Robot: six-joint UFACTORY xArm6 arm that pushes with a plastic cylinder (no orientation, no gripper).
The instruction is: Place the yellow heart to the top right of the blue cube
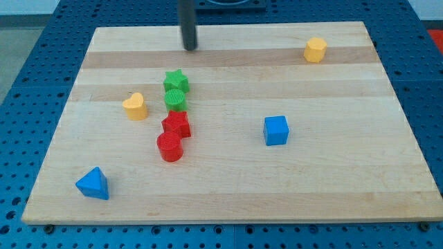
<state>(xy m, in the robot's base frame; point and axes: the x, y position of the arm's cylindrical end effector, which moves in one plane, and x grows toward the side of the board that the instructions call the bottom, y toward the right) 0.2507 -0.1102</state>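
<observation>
Wooden board (228, 187), yellow heart (136, 106), blue cube (275, 130)

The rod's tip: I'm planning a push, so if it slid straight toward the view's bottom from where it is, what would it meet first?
Probably the green star, which lies just below my tip and slightly to the view's left. Depth is unclear, so the tip might only graze its right edge.

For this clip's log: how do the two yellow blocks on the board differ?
The yellow heart is lobed with a pointed end; the yellow hexagonal block has flat facets. The yellow heart lies at the view's left, close to the green star; the yellow hexagonal block stands alone near the view's top right corner. My tip is nearer the heart, touching neither. Both share one yellow-orange colour and rest flat.
</observation>
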